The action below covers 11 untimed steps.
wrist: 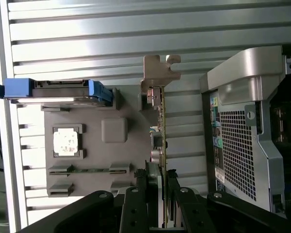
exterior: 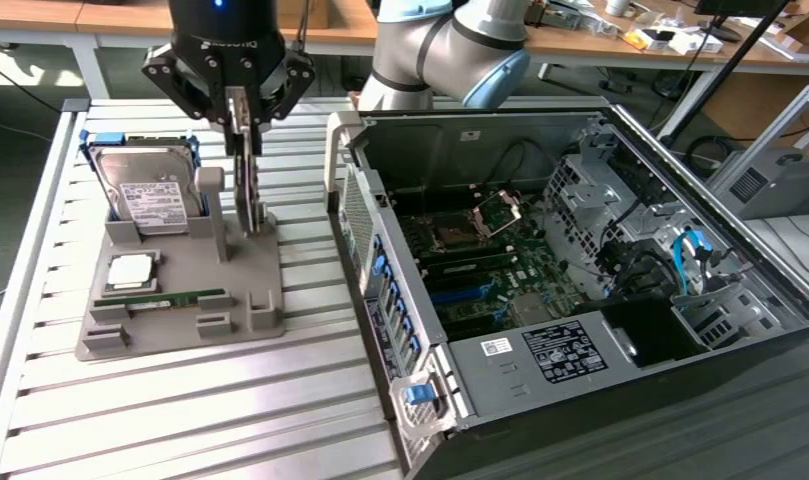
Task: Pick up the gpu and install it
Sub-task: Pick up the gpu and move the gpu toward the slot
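Fingers of my end effector [wrist: 162, 171] are pinching the one gpu [wrist: 161, 121], standing on edge in one gray holder [exterior: 177, 310].

ribbed silver metal table [exterior: 177, 420]: satin, streaky sheen | flat grey plastic holder tray [exterior: 244, 320]: matt, smooth | thin green-and-dark gpu [exterior: 253, 190] board: dull, end bracket bare pale metal | silver metal hard drive [exterior: 151, 195]: white paper label, glossy blue plastic rails | dark sheet-metal computer case [exterior: 538, 350]: matt, perforated side | black gripper [exterior: 245, 118]: matt

Gpu [wrist: 162, 130] green, silver bracket [wrist: 157, 73]. Grey holder [exterior: 164, 330]; drive [exterior: 140, 165] at its 11 o'clock silver, white label [exterior: 160, 203], blue caddy [wrist: 98, 91]. Table [exterior: 177, 420] ribbed silver, gripper [exterior: 244, 140] black.
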Tool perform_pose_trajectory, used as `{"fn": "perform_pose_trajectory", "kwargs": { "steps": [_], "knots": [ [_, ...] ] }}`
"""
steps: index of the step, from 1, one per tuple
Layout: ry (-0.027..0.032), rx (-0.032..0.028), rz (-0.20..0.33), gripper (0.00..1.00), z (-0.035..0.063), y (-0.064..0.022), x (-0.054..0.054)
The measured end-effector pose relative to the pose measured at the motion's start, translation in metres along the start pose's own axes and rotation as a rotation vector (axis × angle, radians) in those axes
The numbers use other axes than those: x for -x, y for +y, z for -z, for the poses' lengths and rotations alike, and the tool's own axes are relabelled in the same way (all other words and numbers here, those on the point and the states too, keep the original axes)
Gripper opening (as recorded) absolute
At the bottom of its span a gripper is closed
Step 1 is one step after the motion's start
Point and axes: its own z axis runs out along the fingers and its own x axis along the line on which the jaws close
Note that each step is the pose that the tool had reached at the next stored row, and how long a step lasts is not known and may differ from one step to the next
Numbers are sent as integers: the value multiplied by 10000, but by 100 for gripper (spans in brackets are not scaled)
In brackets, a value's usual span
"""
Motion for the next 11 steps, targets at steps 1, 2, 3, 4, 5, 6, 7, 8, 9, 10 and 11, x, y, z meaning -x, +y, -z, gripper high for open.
{"fn": "perform_pose_trajectory", "kwargs": {
  "steps": [1, 2, 3, 4, 5, 6, 7, 8, 9, 10, 11],
  "knots": [
    [0, 0, 0, 27, 6, 0, 0],
    [1, -1, 0, 27, 14, 1, 0],
    [-1, 0, 0, 27, 24, 1, 1],
    [0, 0, 0, 27, 32, 2, 1],
    [0, 0, 0, 27, 39, 2, 1],
    [0, 0, 0, 27, 47, 2, 1],
    [0, 0, 0, 27, 54, 3, 1],
    [-1, 0, 0, 27, 63, 3, 2],
    [0, 0, 0, 27, 71, 3, 2],
    [-1, 1, 0, 27, 78, 4, 2],
    [-1, 0, 0, 27, 86, 4, 2]
  ]
}}
